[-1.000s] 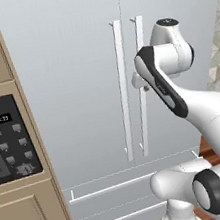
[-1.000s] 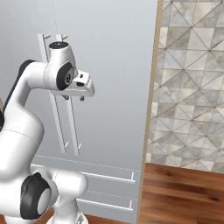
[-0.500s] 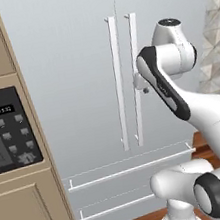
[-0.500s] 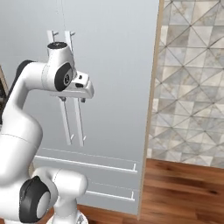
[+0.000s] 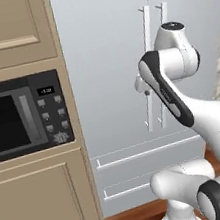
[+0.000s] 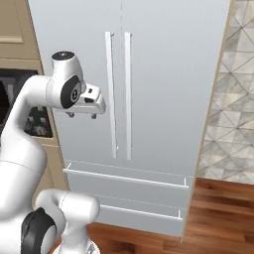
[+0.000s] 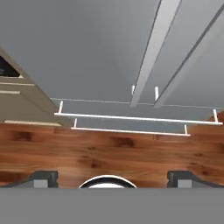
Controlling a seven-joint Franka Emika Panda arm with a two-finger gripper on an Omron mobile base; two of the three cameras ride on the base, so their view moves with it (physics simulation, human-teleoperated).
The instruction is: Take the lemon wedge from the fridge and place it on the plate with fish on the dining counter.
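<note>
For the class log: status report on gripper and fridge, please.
Gripper open, empty, short of the handles. Fridge doors shut. Nothing in the way.

Even, shadowless rendered light falls flat across the fridge (image 6: 163, 74) doors — bright, with no glare and only a faint darker shade along the right of each white bar handle (image 6: 110, 94). Edges are crisp in both base views, with no blur or bending near the frame borders. In the hand view the fridge front darkens to a duller grey toward the top, and the handles splay wide in steep perspective — the wood floor (image 7: 109, 151) below them stays sharp.
</note>
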